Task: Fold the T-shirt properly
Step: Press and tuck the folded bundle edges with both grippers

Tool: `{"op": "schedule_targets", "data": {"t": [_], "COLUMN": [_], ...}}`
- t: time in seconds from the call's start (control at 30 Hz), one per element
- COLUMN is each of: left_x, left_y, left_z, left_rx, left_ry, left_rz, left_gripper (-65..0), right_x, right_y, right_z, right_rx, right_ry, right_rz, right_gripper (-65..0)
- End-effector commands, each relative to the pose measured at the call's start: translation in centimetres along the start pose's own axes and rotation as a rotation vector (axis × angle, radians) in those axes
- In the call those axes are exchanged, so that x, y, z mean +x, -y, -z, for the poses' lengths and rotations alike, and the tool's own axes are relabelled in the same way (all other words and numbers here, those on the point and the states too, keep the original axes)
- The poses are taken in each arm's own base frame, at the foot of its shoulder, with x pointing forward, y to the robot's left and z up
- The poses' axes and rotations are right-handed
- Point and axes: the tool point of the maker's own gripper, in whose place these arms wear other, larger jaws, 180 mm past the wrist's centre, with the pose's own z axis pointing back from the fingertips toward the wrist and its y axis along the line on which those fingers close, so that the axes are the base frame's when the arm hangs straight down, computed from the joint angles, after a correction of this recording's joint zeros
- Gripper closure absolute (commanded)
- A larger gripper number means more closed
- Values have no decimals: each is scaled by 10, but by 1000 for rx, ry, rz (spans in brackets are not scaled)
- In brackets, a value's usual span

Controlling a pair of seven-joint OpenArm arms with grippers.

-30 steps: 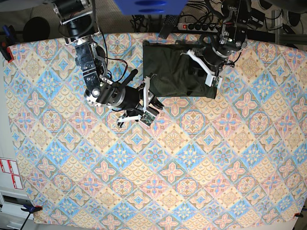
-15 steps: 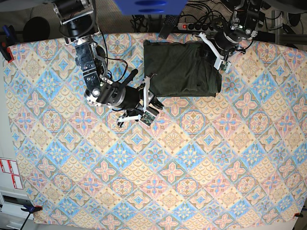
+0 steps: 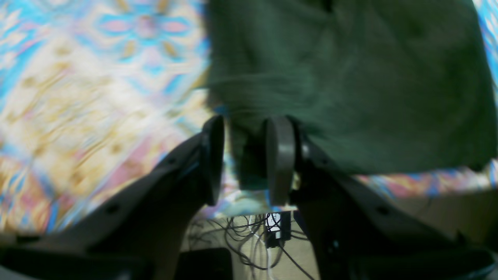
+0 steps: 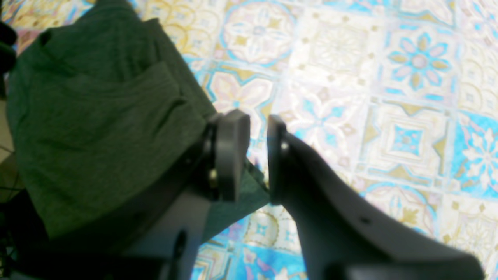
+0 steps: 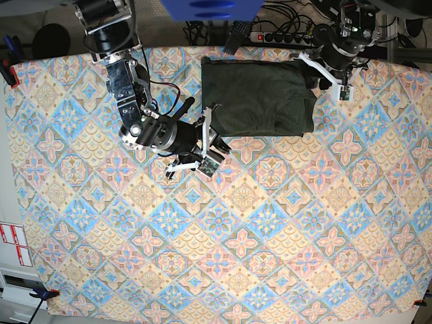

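Fabric lies folded in a compact rectangle, the T-shirt (image 5: 260, 98) at the surface's (image 5: 270, 236) far edge; left tool (image 5: 325, 73) and right tool (image 5: 206, 138), both part-open, grip nothing.

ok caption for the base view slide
Folded T-shirt on the patterned cloth, one tool at each side.

2 black arms (image 5: 125, 81) with white-edged grey fingers (image 4: 232, 153).
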Motion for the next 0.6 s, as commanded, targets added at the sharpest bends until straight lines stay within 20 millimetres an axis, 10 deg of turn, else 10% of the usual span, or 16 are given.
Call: {"op": "schedule_targets", "data": {"t": [0.0, 0.17, 0.57], "left_x": [19, 34, -13], "left_y": [0, 3, 21], "left_z": [0, 6, -2], "left_rx": [-4, -3, -52], "left_ry": [57, 96, -18], "left_rz": [7, -8, -8], "left_gripper": [-167, -167, -167], "right_x": [19, 19, -15], "right_y": [5, 5, -38], "right_z": [-3, -3, 42], "right_rx": [-4, -3, 176], "right_ry": [63, 59, -88], "right_rz": [-11, -13, -58], "right_gripper": [-113, -113, -88]}}
